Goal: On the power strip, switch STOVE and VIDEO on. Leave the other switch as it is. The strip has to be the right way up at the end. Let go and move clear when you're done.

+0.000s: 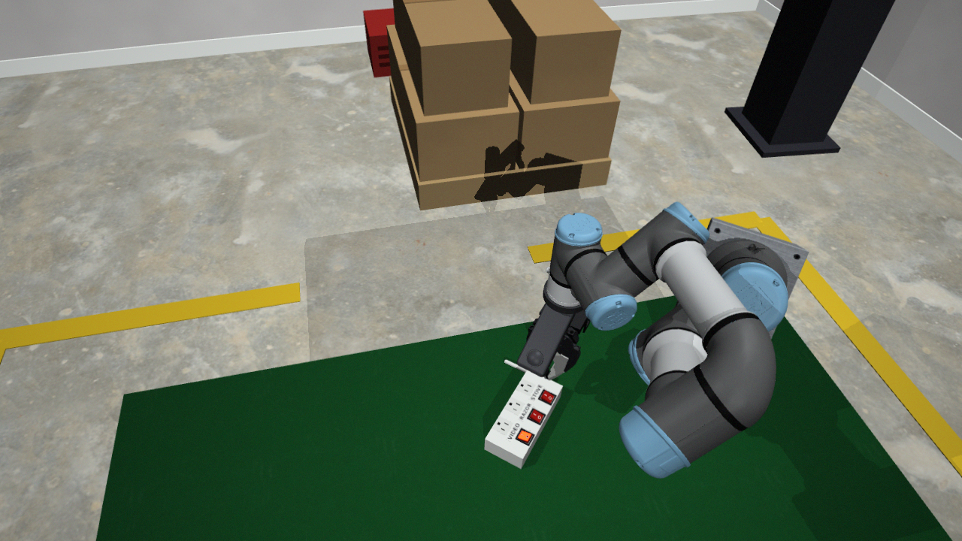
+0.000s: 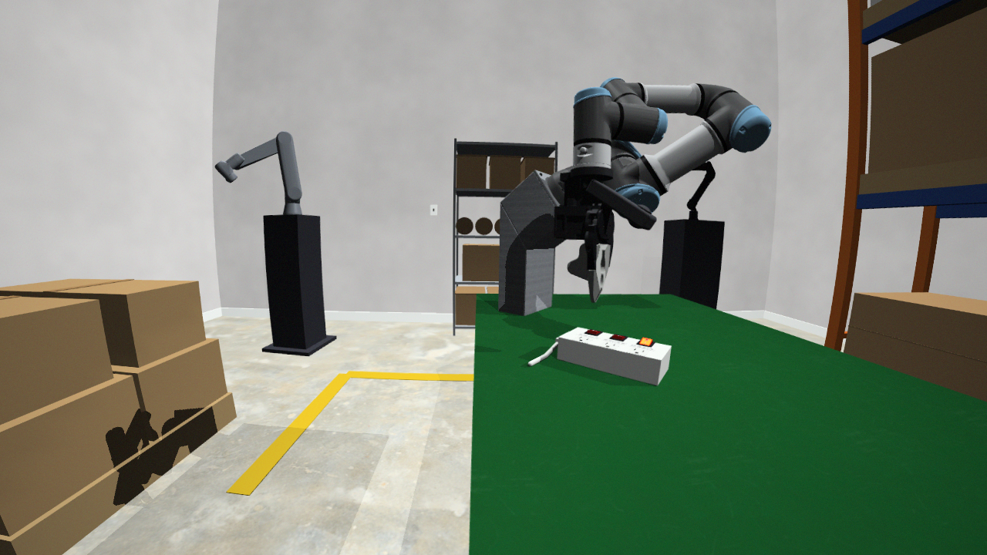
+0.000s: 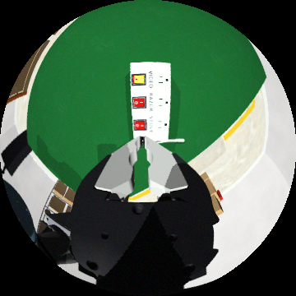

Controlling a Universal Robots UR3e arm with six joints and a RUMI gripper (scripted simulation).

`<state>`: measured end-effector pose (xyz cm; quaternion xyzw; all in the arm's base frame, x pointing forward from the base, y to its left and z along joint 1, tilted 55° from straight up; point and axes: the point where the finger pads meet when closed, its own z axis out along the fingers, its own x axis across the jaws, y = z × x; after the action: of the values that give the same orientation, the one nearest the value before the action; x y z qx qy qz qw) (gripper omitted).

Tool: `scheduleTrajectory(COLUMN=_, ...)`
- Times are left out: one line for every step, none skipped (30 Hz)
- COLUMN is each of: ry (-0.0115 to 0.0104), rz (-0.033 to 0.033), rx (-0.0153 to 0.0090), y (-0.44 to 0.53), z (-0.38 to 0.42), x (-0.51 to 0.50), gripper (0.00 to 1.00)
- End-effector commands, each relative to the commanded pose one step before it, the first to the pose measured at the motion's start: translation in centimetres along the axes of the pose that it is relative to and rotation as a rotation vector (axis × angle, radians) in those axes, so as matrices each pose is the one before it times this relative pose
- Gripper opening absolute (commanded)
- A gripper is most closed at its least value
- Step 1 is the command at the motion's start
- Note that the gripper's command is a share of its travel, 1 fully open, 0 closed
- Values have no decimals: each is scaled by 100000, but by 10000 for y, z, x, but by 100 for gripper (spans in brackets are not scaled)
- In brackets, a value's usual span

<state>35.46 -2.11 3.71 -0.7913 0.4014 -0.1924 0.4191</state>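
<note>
Hand: your grey two-jaw hand [image 3: 142, 141] is pinched empty, a blunt tip for poking | Aim: above dark STOVE rocker [image 3: 140, 123] | Strip: white three-switch power strip [image 1: 512, 430] label-up on green worktop [image 1: 322, 457]; VIDEO rocker [image 3: 138, 79] glows.

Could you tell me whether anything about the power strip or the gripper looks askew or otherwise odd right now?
Nothing stands out. The power strip lies flat and right way up on the green mat, VIDEO switch lit, the other two dark. The gripper is shut and empty, hanging above the strip's cord end.
</note>
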Motion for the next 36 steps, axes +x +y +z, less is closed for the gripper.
scheduleTrajectory(ry=135, rz=-108, rx=-59, y=494, z=-361, x=503, gripper=0)
scheduleTrajectory(ry=0, rz=5, rx=0, y=0, z=3, x=0, gripper=0)
scheduleTrajectory(ry=0, rz=4, rx=0, y=1, z=22, x=-1, gripper=0)
scheduleTrajectory(ry=-1, rz=4, rx=1, y=1, z=58, x=-4, gripper=0)
scheduleTrajectory(ry=-1, rz=4, rx=2, y=2, z=109, x=-8, gripper=0)
scheduleTrajectory(ry=0, rz=0, rx=0, y=0, z=0, x=0, gripper=0)
scheduleTrajectory(ry=0, rz=0, rx=0, y=0, z=0, x=0, gripper=0)
scheduleTrajectory(ry=-4, rz=7, rx=4, y=-4, z=174, x=-22, gripper=0)
scheduleTrajectory(ry=-24, rz=35, rx=24, y=-40, z=269, x=-95, gripper=0)
scheduleTrajectory(ry=-37, rz=53, rx=36, y=-63, z=364, x=-142, gripper=0)
scheduleTrajectory(ry=-39, rz=54, rx=38, y=-84, z=449, x=-163, gripper=0)
scheduleTrajectory(ry=6, rz=-7, rx=19, y=-66, z=401, x=13, gripper=0)
scheduleTrajectory(ry=16, rz=-1, rx=16, y=-42, z=443, x=52, gripper=0)
scheduleTrajectory(ry=1, rz=-1, rx=0, y=7, z=524, x=4, gripper=0)
scheduleTrajectory(ry=1, rz=-2, rx=1, y=6, z=603, x=2, gripper=0)
scheduleTrajectory(ry=1, rz=-2, rx=1, y=3, z=683, x=-2, gripper=0)
scheduleTrajectory(ry=1, rz=-3, rx=2, y=-1, z=764, x=-7, gripper=0)
scheduleTrajectory(ry=0, rz=-2, rx=1, y=5, z=834, x=-1, gripper=0)
scheduleTrajectory(ry=0, rz=1, rx=-2, y=22, z=891, x=18, gripper=0)
scheduleTrajectory(ry=0, rz=0, rx=-1, y=17, z=965, x=11, gripper=0)
scheduleTrajectory(ry=-1, rz=0, rx=1, y=9, z=1037, x=3, gripper=0)
scheduleTrajectory(ry=-1, rz=0, rx=3, y=0, z=1105, x=-7, gripper=0)
scheduleTrajectory(ry=0, rz=0, rx=0, y=0, z=0, x=0, gripper=0)
scheduleTrajectory(ry=0, rz=0, rx=0, y=0, z=0, x=0, gripper=0)
scheduleTrajectory(ry=-1, rz=0, rx=1, y=11, z=1151, x=4, gripper=0)
scheduleTrajectory(ry=0, rz=1, rx=-2, y=26, z=1187, x=20, gripper=0)
scheduleTrajectory(ry=0, rz=0, rx=0, y=14, z=1242, x=7, gripper=0)
scheduleTrajectory(ry=-1, rz=0, rx=3, y=1, z=1291, x=-8, gripper=0)
scheduleTrajectory(ry=-1, rz=0, rx=0, y=14, z=1312, x=6, gripper=0)
scheduleTrajectory(ry=0, rz=1, rx=-2, y=27, z=1326, x=20, gripper=0)
scheduleTrajectory(ry=-1, rz=0, rx=1, y=12, z=1358, x=3, gripper=0)
scheduleTrajectory(ry=-2, rz=-1, rx=4, y=-4, z=1384, x=-15, gripper=0)
scheduleTrajectory(ry=0, rz=1, rx=-2, y=30, z=1363, x=23, gripper=0)
scheduleTrajectory(ry=0, rz=1, rx=-1, y=22, z=1370, x=14, gripper=0)
scheduleTrajectory(ry=-1, rz=0, rx=2, y=5, z=1378, x=-5, gripper=0)
scheduleTrajectory(ry=-1, rz=0, rx=2, y=5, z=1366, x=-5, gripper=0)
